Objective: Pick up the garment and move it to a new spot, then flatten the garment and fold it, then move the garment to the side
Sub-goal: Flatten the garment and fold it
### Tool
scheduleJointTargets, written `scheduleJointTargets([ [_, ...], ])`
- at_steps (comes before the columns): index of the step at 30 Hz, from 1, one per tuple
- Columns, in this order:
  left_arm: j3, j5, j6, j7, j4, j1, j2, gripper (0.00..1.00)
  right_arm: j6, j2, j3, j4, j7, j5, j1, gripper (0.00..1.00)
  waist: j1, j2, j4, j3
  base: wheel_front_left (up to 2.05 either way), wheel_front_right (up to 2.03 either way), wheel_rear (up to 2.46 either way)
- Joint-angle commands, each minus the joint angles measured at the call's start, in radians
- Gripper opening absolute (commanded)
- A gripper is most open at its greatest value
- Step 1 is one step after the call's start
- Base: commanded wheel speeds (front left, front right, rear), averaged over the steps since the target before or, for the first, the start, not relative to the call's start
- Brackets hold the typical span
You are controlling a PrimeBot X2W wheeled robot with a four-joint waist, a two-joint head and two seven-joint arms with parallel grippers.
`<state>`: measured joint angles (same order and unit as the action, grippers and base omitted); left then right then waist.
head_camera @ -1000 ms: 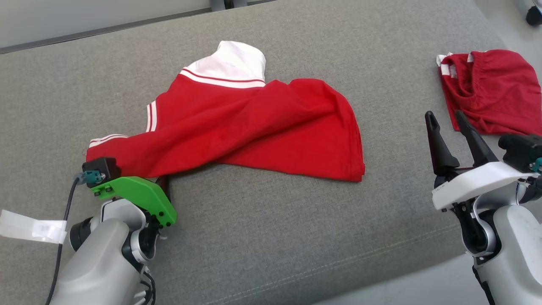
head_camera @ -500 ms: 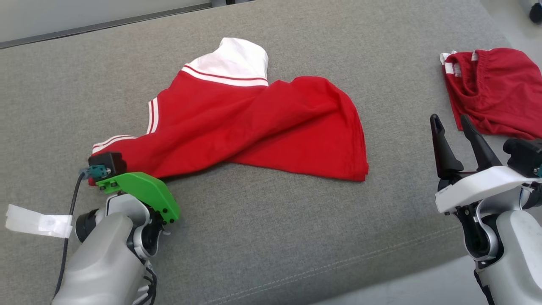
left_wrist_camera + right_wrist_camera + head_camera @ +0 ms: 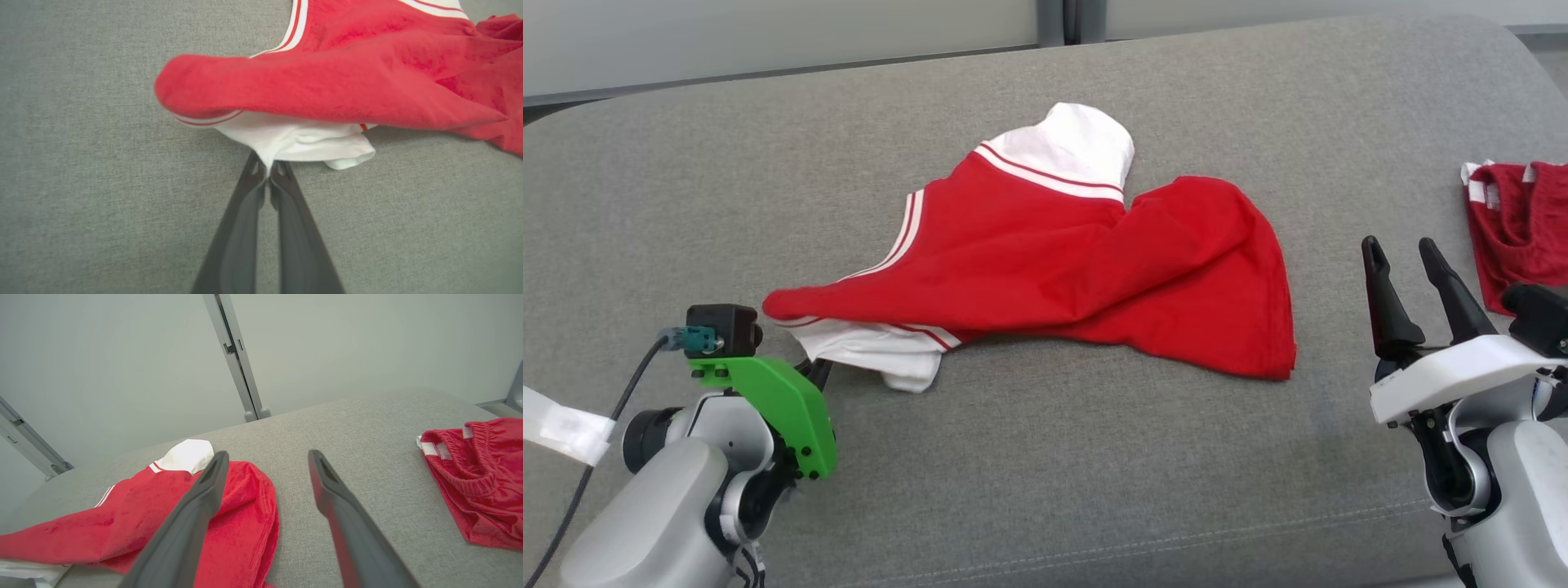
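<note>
Your left claw point(image 3: 267, 168) is at the near left of the grey padded surface point(image 3: 1045, 490). Its two dark fingers are pressed together, and a pinch of white cloth is caught between the tips. That cloth is the white sleeve point(image 3: 294, 143) of the garment point(image 3: 1078, 269), a red top with white sleeves and white stripes along its seams. The garment lies crumpled across the middle of the surface. The gripped sleeve is at its near-left corner, tucked under a red fold that rides up over it. The other white sleeve point(image 3: 1078, 143) points toward the far side, and the red body spreads to the right, with its hem point(image 3: 1278, 327) lying flat. In the head view you can see the green bracket point(image 3: 776, 396) on the left wrist just near of the sleeve, and a strip of white tape point(image 3: 564, 420) on that arm's cable. Your right claw point(image 3: 1401, 245) is at the near right, well apart from the garment, with its fingers spread wide, pointing away from you and holding nothing. Just beyond it, at the right edge, lies a second red piece point(image 3: 1523, 229) with a gathered waistband, separate from the garment. A pale wall with a metal post point(image 3: 241, 363) rises behind the far edge.
</note>
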<state>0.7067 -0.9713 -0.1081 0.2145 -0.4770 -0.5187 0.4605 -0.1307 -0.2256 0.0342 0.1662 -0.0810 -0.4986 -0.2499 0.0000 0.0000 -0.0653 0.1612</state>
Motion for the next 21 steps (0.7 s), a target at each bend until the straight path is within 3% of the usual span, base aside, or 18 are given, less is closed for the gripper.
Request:
scheduleJointTargets([
  [1,-0.010,-0.010,-0.024,0.026,0.077,0.039,0.044,0.00,0.000,0.001,-0.004,-0.003,-0.002,0.005,0.019,1.00,0.0000,0.0000,0.045,-0.035,0.00,0.00,0.00],
  [6,-0.037,-0.023,-0.125,0.097,0.343,0.131,0.169,0.00,0.000,0.001,-0.006,-0.006,0.001,0.009,0.021,1.00,0.0000,0.0000,0.068,-0.045,0.00,0.00,0.00],
  [9,-0.047,-0.042,-0.179,0.127,0.441,0.186,0.213,0.00,0.000,0.000,-0.009,-0.006,0.001,0.009,0.022,1.00,0.0000,0.0000,0.075,-0.048,0.00,0.00,0.00],
  [13,-0.047,-0.057,-0.218,0.142,0.473,0.238,0.232,0.00,0.000,0.003,0.002,-0.001,0.003,0.008,0.021,1.00,0.0000,0.0000,0.070,-0.049,0.00,0.00,0.00],
  [20,-0.031,-0.056,-0.237,0.129,0.435,0.285,0.223,0.00,0.000,-0.003,0.024,0.004,0.007,0.004,0.023,1.00,0.0000,0.0000,0.048,-0.045,0.00,0.00,0.00],
  [21,-0.031,-0.052,-0.235,0.121,0.418,0.288,0.220,0.36,0.000,-0.004,0.025,0.005,0.008,0.004,0.025,1.00,0.0000,0.0000,0.045,-0.045,0.00,0.00,0.00],
])
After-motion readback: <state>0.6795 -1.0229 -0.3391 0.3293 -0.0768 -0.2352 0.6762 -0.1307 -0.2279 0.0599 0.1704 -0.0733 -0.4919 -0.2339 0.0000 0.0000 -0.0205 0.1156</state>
